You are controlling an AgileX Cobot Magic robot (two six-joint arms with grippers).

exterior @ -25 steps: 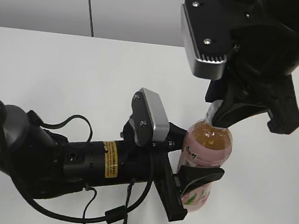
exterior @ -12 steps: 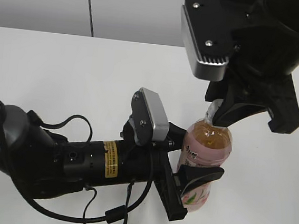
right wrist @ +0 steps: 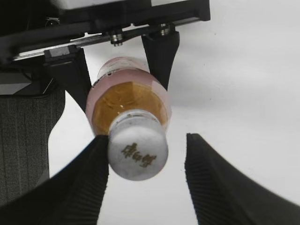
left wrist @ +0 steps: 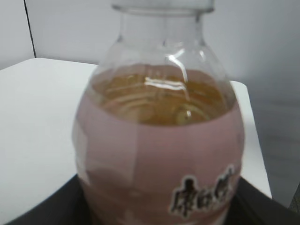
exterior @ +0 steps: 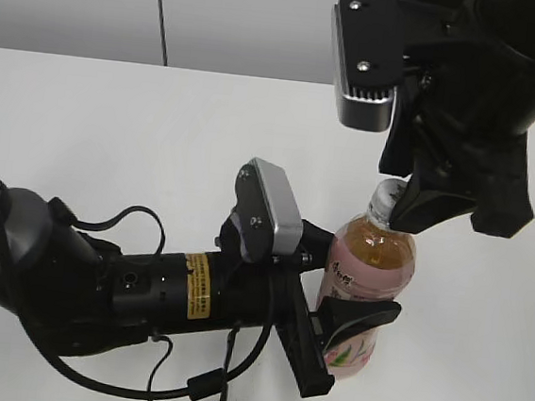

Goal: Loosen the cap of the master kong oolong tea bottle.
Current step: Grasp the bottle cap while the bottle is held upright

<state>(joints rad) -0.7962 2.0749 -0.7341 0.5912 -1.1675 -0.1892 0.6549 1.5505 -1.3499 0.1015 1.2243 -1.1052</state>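
Observation:
The master kong oolong tea bottle [exterior: 370, 263] stands upright, amber tea above a pink label. My left gripper [exterior: 345, 282] is shut on its labelled body; in the left wrist view the bottle [left wrist: 159, 140] fills the frame with dark fingers [left wrist: 42, 208] at both lower corners. The white cap [exterior: 387, 195] sits on the neck. My right gripper [exterior: 399, 192] hangs over it, open. In the right wrist view the cap [right wrist: 138, 150] rests against the left finger [right wrist: 89, 173], with a wide gap to the right finger, in my open right gripper [right wrist: 146, 157].
The white table [exterior: 113, 129] stretches around the bottle, with a pale wall behind it. My left arm with its cables [exterior: 135, 292] lies across the front left. The right arm's camera housing [exterior: 366, 58] hangs above the bottle.
My right gripper has opened off the cap and shifted slightly up and right, turning a little. The bottle and my left gripper have not moved.

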